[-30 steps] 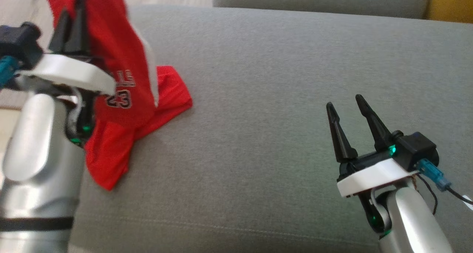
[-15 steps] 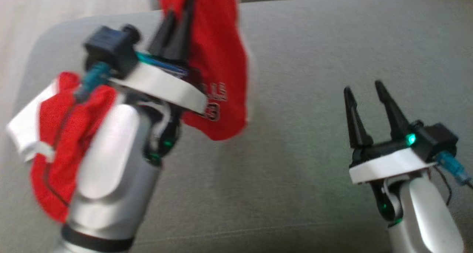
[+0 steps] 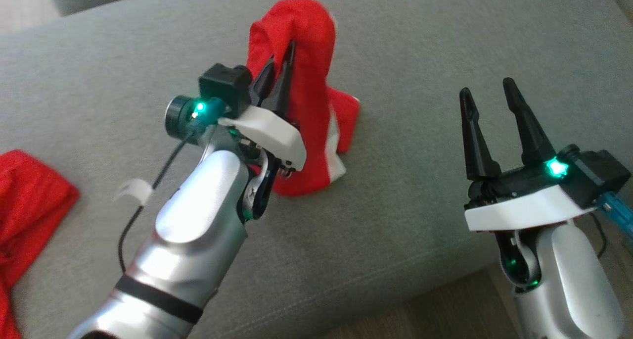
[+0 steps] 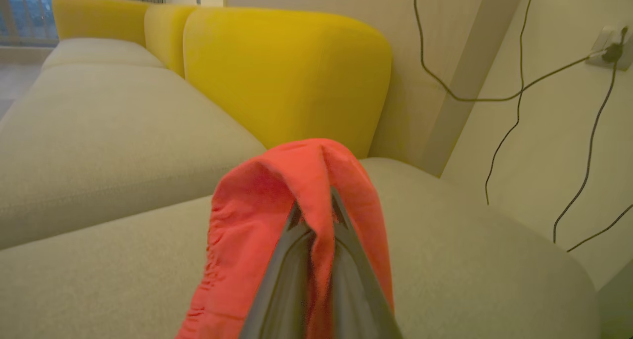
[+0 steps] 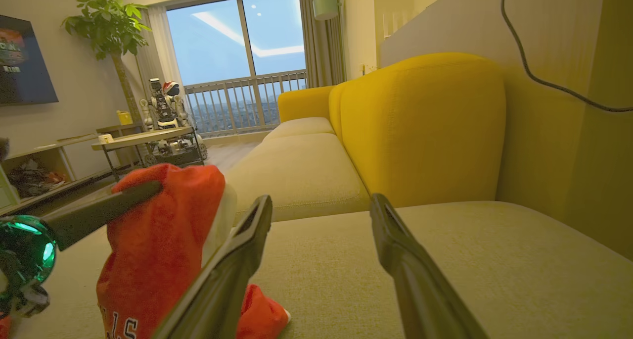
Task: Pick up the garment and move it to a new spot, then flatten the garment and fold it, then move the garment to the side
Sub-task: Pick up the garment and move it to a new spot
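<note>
The garment [image 3: 309,86] is red with white trim and hangs bunched from my left gripper [image 3: 283,62], which is shut on its top fold. Its lower end rests on the grey couch cushion [image 3: 420,42]. In the left wrist view the red garment [image 4: 257,205] drapes over both closed fingers of the left gripper [image 4: 314,208]. My right gripper [image 3: 487,89] stands open to the right of the garment, apart from it, with nothing between its fingers. In the right wrist view the right gripper [image 5: 320,205] is open, with the garment [image 5: 158,250] at the lower left.
Another red cloth [image 3: 24,205] lies at the cushion's left edge. A yellow backrest [image 5: 420,131] rises behind the seat, with cables [image 4: 514,96] on the wall beside it. The cushion's front edge and wooden floor [image 3: 435,309] are at lower right.
The head camera has turned. My left gripper, still shut on the garment, has carried it from the cushion's left end toward the middle. The right gripper stays open.
</note>
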Robot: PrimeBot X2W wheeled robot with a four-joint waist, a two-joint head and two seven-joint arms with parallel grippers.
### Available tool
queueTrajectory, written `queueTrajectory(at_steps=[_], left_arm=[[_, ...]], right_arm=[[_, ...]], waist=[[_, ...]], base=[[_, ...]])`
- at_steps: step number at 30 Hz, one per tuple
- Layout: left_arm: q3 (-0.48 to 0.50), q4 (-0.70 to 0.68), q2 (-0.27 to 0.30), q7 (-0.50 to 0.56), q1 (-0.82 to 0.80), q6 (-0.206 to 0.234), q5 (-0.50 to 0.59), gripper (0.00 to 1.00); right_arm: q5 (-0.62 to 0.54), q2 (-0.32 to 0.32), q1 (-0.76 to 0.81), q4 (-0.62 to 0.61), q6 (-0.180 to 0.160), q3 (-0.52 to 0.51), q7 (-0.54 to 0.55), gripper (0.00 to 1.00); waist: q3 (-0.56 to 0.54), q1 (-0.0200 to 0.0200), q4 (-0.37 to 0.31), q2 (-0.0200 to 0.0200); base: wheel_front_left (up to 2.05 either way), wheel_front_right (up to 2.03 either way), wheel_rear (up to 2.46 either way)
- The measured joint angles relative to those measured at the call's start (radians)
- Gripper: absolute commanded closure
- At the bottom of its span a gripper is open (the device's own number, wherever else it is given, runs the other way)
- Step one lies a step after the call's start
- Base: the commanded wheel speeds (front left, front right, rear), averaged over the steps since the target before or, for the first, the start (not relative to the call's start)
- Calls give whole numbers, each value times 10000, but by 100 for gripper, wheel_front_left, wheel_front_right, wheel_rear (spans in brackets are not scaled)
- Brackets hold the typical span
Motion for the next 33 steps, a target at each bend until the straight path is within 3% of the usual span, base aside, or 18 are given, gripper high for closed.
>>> queueTrajectory(at_steps=[1,5,12,19,23,25,33], left_arm=[[-150,349,-6,-19,-113,69,-2,0],[-533,1243,-4,-161,-270,144,-303,0],[-587,1496,-4,-280,-347,94,-476,0],[270,-157,658,-328,191,94,104,0],[539,-930,1204,-345,1239,244,462,0],[558,-1674,1737,-345,2528,357,1037,0],[1189,-3388,1962,-343,4998,832,1463,0]], right_arm=[[0,0,0,-23,0,2,0,0],[0,0,4,-38,0,-21,0,0],[-52,0,15,12,0,-125,0,0],[-322,0,109,282,0,-332,0,0],[-422,2,432,431,0,-430,0,0],[-447,4,957,639,0,-546,0,0],[-546,12,1708,732,0,-585,0,0]], waist=[[77,0,-103,0],[313,2,-235,0],[138,0,463,0],[-360,0,1468,0],[-661,0,1912,0],[-1015,-2,2311,0],[-1693,-3,3018,0]], base=[[0,0,0],[0,0,0],[0,0,0],[0,0,0],[0,0,0],[0,0,0],[0,0,0]])
